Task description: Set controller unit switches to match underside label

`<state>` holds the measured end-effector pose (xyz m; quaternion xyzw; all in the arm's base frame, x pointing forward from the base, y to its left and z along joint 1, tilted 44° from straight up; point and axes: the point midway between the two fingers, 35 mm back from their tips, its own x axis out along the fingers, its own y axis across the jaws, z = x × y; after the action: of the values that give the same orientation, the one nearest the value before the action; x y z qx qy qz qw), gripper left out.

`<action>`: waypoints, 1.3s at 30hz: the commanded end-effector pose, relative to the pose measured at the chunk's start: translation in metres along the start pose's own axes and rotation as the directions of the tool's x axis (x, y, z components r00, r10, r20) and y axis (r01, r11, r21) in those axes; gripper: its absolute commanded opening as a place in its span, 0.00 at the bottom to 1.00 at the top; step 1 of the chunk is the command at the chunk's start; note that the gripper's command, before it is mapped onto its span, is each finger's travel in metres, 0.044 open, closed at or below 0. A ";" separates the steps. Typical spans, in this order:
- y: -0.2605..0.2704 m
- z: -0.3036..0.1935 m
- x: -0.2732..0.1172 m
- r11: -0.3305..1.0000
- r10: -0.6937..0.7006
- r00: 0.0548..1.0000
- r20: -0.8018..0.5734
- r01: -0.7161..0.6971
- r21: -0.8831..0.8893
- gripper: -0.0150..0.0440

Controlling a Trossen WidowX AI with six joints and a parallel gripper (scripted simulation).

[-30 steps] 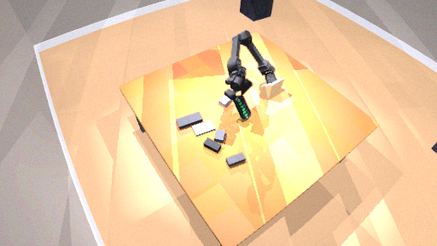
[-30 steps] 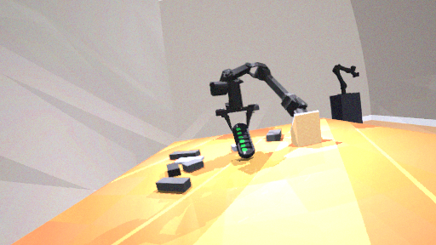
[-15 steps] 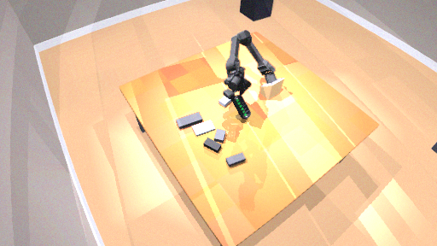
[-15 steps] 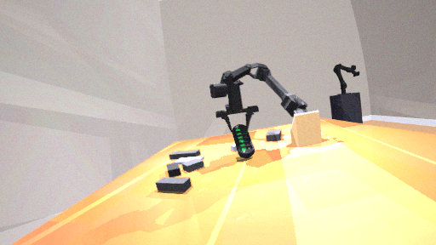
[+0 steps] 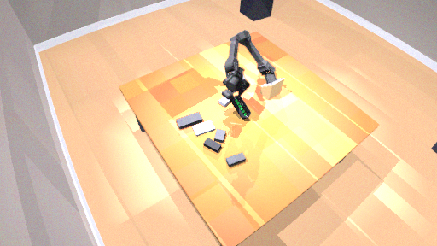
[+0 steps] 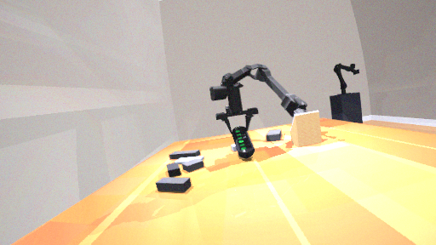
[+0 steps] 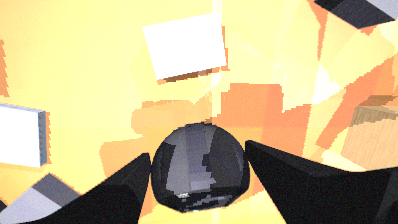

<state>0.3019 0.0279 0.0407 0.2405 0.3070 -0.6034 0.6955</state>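
Observation:
The dark grey controller unit [image 5: 238, 108] [image 6: 242, 143] [image 7: 200, 165] is held steeply tilted, its switch face with green marks turned toward the top and exterior views. Its rounded end fills the space between the fingertips in the wrist view. My gripper [image 5: 235, 97] [image 6: 240, 131] [image 7: 198, 151] points down and is shut on the unit near its upper end, one finger on each side. I cannot tell whether the unit's lower end touches the bench. The underside label is hidden, and single switch positions are too small to read.
A pale wooden block [image 5: 272, 89] [image 6: 307, 128] [image 7: 372, 137] stands by the arm's base. A grey module [image 5: 189, 120] [image 6: 184, 154], a white tile [image 5: 203, 127], a dark block [image 5: 212, 144] [image 6: 174, 170] and a grey block [image 5: 235, 160] [image 6: 173, 185] lie to the left and front.

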 end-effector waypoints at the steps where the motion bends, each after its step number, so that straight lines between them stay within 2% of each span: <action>1: -0.004 0.000 0.006 1.000 -0.015 1.000 -0.010 0.015 -0.005 0.83; 39: -0.004 0.017 0.030 1.000 -0.015 1.000 -0.008 0.015 -0.005 0.83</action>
<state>0.3056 -0.0021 0.0341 0.2431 0.3080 -0.6055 0.6924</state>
